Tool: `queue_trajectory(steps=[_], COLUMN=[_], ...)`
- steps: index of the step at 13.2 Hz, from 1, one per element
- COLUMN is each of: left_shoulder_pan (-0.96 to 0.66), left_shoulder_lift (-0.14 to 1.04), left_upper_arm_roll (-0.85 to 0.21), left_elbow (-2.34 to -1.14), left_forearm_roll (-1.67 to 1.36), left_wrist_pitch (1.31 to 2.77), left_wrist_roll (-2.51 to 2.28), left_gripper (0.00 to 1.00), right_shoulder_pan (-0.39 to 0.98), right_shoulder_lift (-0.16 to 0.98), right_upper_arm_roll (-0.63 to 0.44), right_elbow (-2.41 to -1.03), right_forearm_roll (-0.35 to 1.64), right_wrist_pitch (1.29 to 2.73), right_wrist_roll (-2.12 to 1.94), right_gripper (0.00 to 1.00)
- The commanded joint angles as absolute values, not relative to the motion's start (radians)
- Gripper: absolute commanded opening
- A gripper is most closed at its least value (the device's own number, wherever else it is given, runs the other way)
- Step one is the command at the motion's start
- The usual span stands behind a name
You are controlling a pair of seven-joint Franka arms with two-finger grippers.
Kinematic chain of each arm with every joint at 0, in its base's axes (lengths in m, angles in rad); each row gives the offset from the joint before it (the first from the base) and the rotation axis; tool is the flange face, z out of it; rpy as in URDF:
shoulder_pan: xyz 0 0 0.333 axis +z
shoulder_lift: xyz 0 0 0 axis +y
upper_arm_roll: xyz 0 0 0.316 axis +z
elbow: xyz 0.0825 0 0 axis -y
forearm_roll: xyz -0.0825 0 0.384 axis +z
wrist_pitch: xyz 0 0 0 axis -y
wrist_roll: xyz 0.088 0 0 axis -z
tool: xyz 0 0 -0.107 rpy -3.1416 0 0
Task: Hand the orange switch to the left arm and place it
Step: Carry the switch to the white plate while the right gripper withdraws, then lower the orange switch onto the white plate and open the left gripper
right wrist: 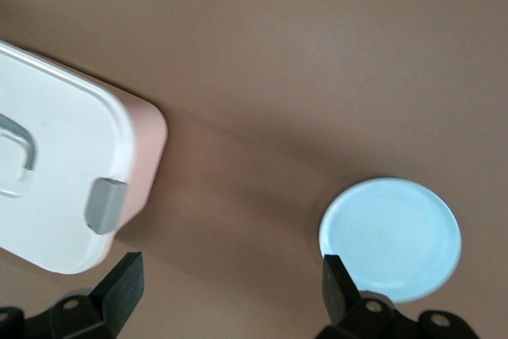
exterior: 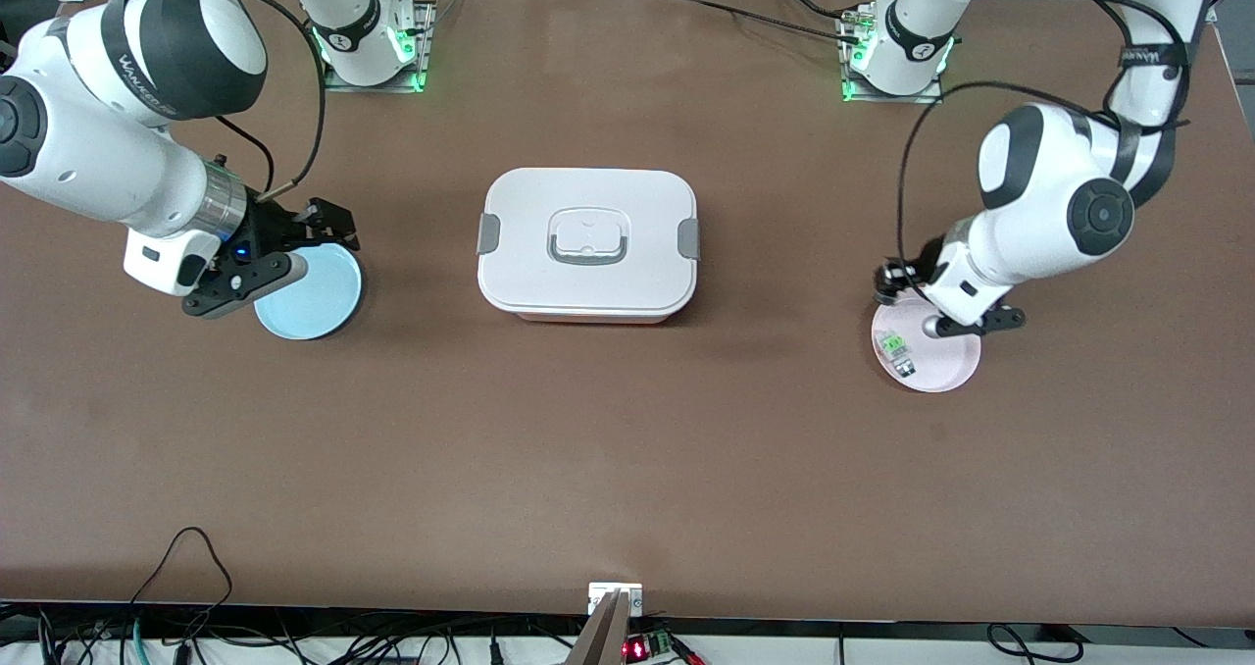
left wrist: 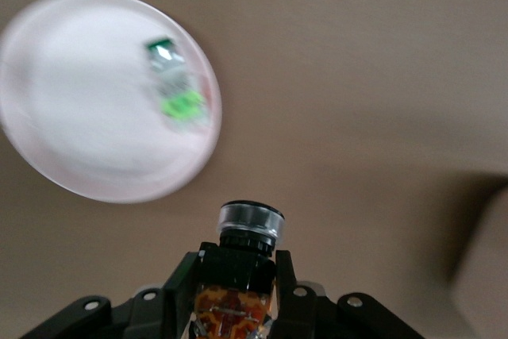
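Left fingers [left wrist: 184,279] clenched on orange switch [left wrist: 242,271], long axis outward; right fingers [right wrist: 127,279] released.

A brown table [exterior: 627,449] fills the view, cables [exterior: 186,626] trailing along its near edge.

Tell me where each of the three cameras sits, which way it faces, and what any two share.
Front view: high across the table, facing both bases; shows both arms, the box, the blue plate and the pink plate.
Left wrist view: on the left arm, looking down past the left gripper, shut on the orange switch, at the pink plate and the green-topped component.
Right wrist view: on the right arm, looking down past the open right gripper at the box and blue plate.
Shared: each wrist view shares its plate with the front view.
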State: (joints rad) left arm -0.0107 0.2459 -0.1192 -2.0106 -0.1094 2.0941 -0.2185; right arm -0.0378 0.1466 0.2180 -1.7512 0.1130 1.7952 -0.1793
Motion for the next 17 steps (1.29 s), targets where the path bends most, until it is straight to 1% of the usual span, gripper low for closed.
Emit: queue_trajectory(steps=[1, 4, 7, 9, 11, 14, 17], left_shoulder_pan=[-0.008, -0.008, -0.008, -0.008, -0.009, -0.009, -0.008], left_shoulder_lift=[0.340, 0.423, 0.469, 0.486, 0.495, 0.463, 0.338], left_upper_arm_roll=[-0.054, -0.015, -0.002, 0.006, 0.011, 0.011, 0.009], left_elbow=[-2.011, -2.010, -2.009, -2.010, -2.010, -2.020, -2.089], left_forearm_roll=[0.004, 0.017, 0.017, 0.017, 0.017, 0.017, 0.018], left_wrist_pitch=[2.224, 2.342, 2.414, 2.437, 2.439, 2.439, 2.425], left_wrist_roll=[-0.144, -0.089, -0.083, -0.083, -0.084, -0.091, -0.084], left_gripper=[0.00, 0.00, 0.00, 0.00, 0.99, 1.00, 1.00], right_shoulder_pan=[-0.034, -0.034, -0.034, -0.034, -0.034, -0.034, -0.034], right_shoulder_lift=[0.107, 0.066, 0.012, -0.012, -0.032, -0.054, -0.052], right_upper_arm_roll=[0.155, 0.146, 0.123, 0.117, 0.118, 0.117, 0.117], right_elbow=[-1.741, -1.740, -1.740, -1.741, -1.741, -1.741, -1.738], right_forearm_roll=[0.055, -0.001, -0.025, -0.015, -0.014, -0.014, -0.012], right_wrist_pitch=[1.747, 1.706, 1.694, 1.669, 1.666, 1.664, 1.672], right_wrist_roll=[-0.048, 0.027, 0.081, 0.101, 0.098, 0.097, 0.106], right_gripper=[1.00, 1.00, 1.00, 1.00, 1.00, 1.00, 1.00])
